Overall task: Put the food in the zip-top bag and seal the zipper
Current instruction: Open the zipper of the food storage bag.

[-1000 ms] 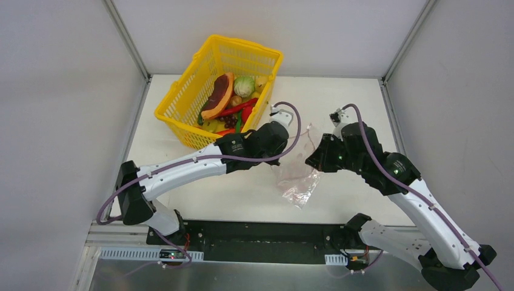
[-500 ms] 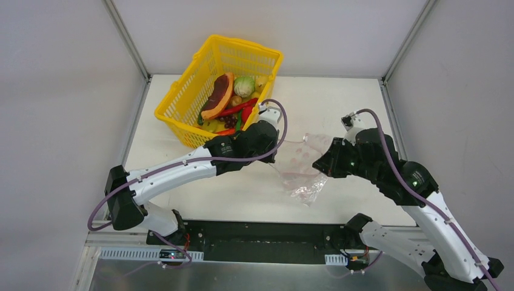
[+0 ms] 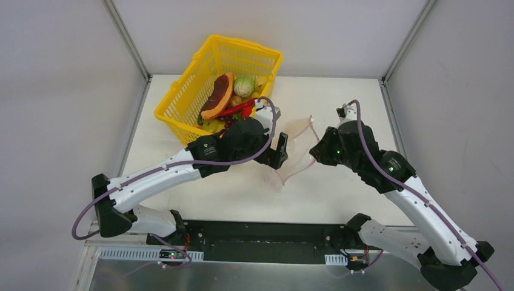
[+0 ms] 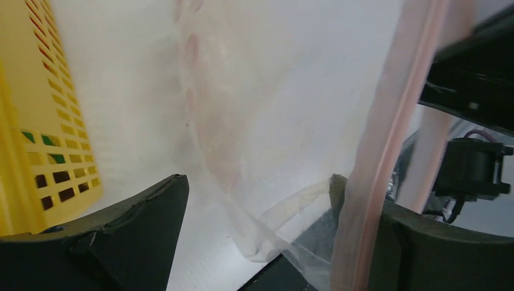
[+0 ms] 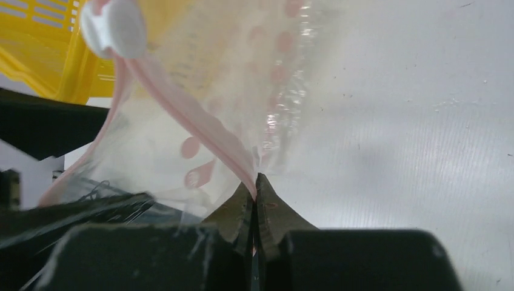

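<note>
The zip-top bag [image 3: 295, 151] hangs upright between my two grippers, clear with pink dots. My right gripper [image 3: 314, 150] is shut on its pink zipper [image 5: 200, 124], pinching the strip at the fingertips [image 5: 256, 185]; a white slider [image 5: 115, 27] sits at the strip's far end. My left gripper [image 3: 280, 147] stands open, and bag film [image 4: 267, 157] drapes loosely between its fingers [image 4: 139, 224]. The zipper [image 4: 394, 121] runs in front of its right finger. The food, including the melon slice [image 3: 218, 96] and cabbage [image 3: 244, 85], lies in the yellow basket [image 3: 182, 103].
The yellow basket stands at the back left, its wall [image 4: 36, 121] close beside my left gripper. White walls and metal posts [image 3: 127, 42] enclose the table. The table's near edge [image 3: 254, 221] runs just ahead of the arm bases.
My left gripper has opened and let go of the bag, rising slightly. My right gripper has kept hold of the bag's edge, so the bag still hangs.
</note>
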You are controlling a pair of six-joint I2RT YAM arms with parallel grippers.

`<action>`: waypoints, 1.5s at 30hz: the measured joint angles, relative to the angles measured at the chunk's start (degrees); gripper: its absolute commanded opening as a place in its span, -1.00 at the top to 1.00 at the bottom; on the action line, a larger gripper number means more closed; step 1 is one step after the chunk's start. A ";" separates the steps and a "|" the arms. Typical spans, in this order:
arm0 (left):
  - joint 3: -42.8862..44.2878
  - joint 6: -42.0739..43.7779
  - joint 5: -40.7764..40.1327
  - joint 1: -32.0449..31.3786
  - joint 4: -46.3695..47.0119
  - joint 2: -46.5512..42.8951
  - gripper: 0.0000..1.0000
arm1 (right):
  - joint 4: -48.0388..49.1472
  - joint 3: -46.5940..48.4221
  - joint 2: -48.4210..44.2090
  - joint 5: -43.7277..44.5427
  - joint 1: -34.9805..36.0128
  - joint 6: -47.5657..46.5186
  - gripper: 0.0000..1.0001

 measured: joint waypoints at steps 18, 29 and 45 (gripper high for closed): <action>3.26 3.78 2.73 -0.04 -2.03 1.16 -0.41 | 7.06 -0.24 3.89 -2.84 0.00 0.15 0.95; 9.03 3.37 3.74 -0.22 -3.28 3.15 -0.16 | 6.91 1.03 6.58 -4.00 0.00 0.28 0.94; 17.40 5.01 -4.42 -5.01 -13.49 8.31 0.83 | 8.76 1.03 7.08 -5.38 -0.04 1.84 0.87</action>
